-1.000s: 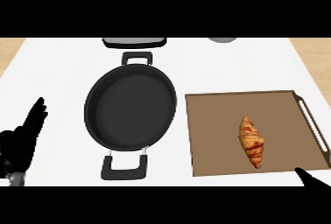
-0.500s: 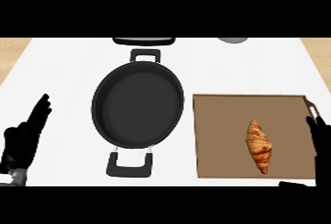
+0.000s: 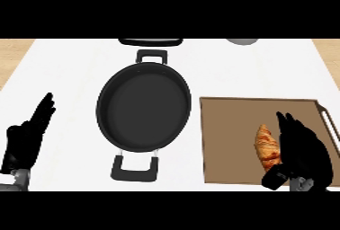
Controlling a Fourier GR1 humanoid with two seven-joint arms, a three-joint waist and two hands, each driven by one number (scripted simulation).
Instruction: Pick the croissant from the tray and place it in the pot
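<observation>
A golden-brown croissant (image 3: 267, 146) lies on the brown tray (image 3: 229, 134) at the right. My right hand (image 3: 302, 150) hovers over the tray just right of the croissant, fingers straight and pointing away, covering the pastry's right edge; its thumb hangs near the croissant's near end. The black oval pot (image 3: 143, 109), with nothing in it, sits in the middle of the white counter, a handle at each end. My left hand (image 3: 26, 137) rests open at the left edge, fingers up.
A dark object (image 3: 151, 41) and a grey round object (image 3: 242, 41) show partly at the counter's far edge. The tray's metal handle (image 3: 327, 119) sticks out at its right side. White counter lies between the pot and my left hand.
My right hand has come in from the lower right and now lies over the tray beside the croissant. The view has shifted slightly. The left hand stays put.
</observation>
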